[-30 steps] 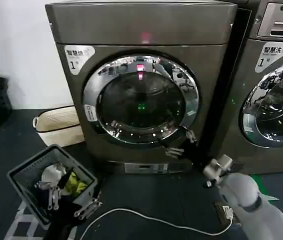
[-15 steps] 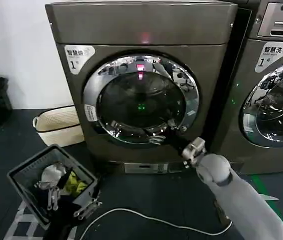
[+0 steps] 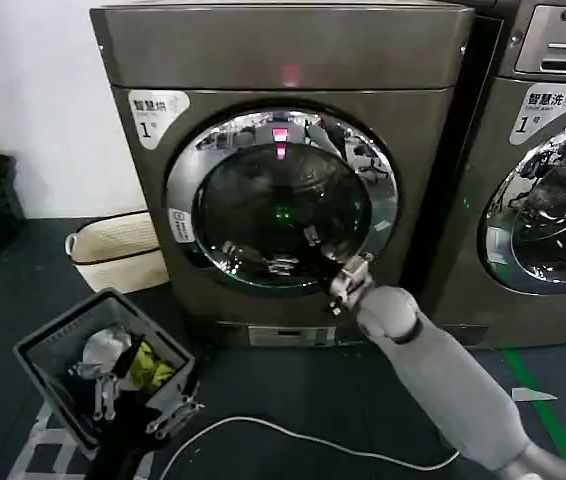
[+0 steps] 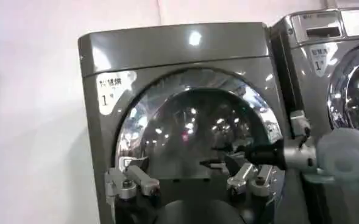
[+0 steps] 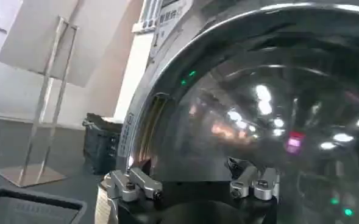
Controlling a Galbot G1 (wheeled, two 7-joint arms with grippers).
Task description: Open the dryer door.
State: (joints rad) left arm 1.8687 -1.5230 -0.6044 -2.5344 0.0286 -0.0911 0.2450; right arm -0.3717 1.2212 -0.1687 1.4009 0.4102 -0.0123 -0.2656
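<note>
Dark floor fronts the dryer [image 3: 283, 170], its corner sticker [image 3: 158, 113] marked "1".

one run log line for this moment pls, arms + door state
right pincer: open, at lower right of dryer door chrome ring | left pincer: open, low by laundry basket | door: shut | dryer: red light on

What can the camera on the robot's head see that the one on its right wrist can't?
Only the head view takes in the whole dryer, the white cable, and the right arm reaching so that the right gripper sits at the door's lower right rim. Only the right wrist view shows a metal stand off to the side. Both show the dryer door with its chrome ring and dark glass, shut.
</note>
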